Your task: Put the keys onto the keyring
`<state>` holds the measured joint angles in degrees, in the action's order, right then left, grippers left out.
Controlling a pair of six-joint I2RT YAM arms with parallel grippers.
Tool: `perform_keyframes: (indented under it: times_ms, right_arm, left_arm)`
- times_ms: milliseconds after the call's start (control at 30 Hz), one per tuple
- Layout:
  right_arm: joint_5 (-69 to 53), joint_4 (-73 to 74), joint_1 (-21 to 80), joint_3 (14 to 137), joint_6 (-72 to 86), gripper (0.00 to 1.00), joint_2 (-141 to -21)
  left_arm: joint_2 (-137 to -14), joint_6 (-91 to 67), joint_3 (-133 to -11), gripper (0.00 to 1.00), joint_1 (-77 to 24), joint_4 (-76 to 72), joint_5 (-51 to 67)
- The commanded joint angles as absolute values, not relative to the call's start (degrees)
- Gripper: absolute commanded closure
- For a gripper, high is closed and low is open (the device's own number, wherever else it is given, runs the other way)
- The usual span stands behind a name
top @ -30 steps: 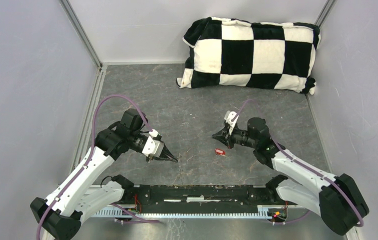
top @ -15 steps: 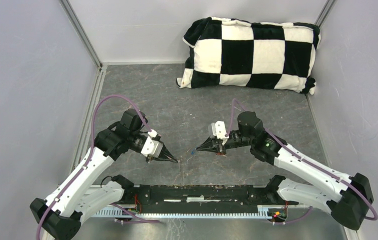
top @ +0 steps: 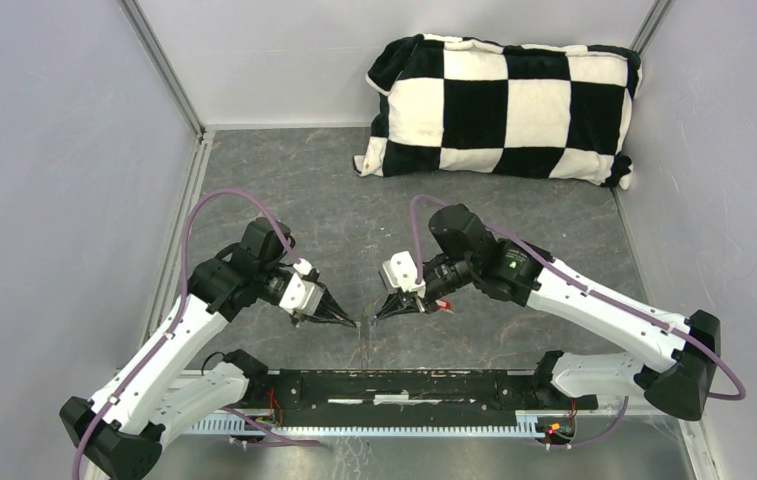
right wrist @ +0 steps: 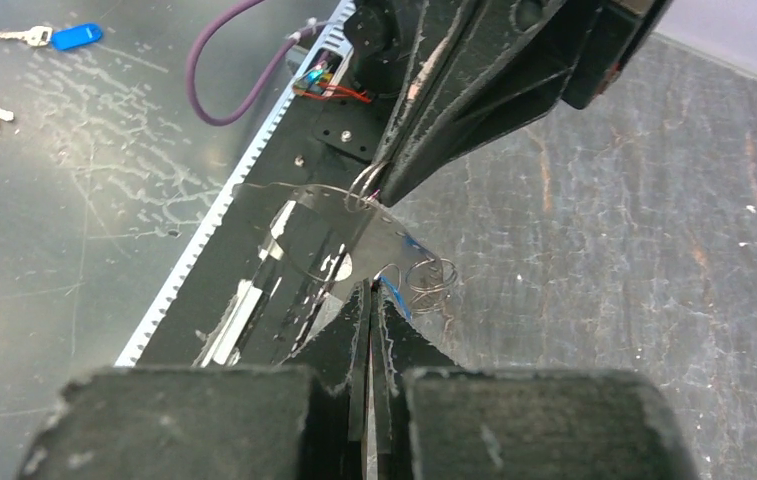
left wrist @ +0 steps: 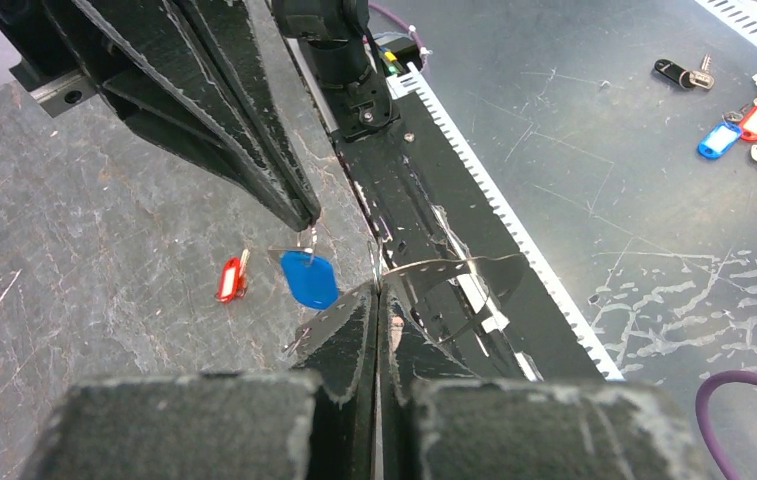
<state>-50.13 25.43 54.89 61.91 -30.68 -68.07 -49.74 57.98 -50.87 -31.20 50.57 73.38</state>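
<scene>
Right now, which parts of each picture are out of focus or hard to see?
Left wrist view: its own jaws at the bottom edge are blurred, while the blue key and red key are sharp. Right wrist view: the near jaws are blurred too, and the keyring is faint against the black base plate. Top view: evenly lit and sharp, but the keys are tiny.

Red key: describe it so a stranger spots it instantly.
From the checkered pillow, come forward across the grey table to the right end effector. The red key lies on the table beside it; the blue key hangs from that end effector.
</scene>
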Motion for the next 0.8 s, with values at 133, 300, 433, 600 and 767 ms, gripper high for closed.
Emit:
perform_keyframes:
  times_ms: [133,300,433,600,767]
  right_arm:
    - [-48.87,36.16,57.9,70.08,-37.39,1.0,-71.36]
    - [-48.39,36.88,59.47,71.06,-37.81,1.0,-72.15]
    - [-47.39,37.53,60.61,72.01,-37.79,1.0,-72.42]
    - [-46.36,37.89,61.34,72.86,-38.23,1.0,-72.16]
    - [-45.38,38.25,61.56,73.53,-38.67,1.0,-72.15]
  left_arm:
    - [-48.55,62.88,-52.89,0.98,-31.05,49.27,75.53]
    - [-47.12,69.62,-52.15,0.98,-31.05,50.32,74.27]
    - [-46.43,74.37,-52.03,0.98,-31.24,51.03,74.09]
    - [-46.48,87.05,-52.12,0.98,-32.18,57.5,72.78]
    - [-46.6,89.41,-52.37,0.98,-33.02,58.88,71.37]
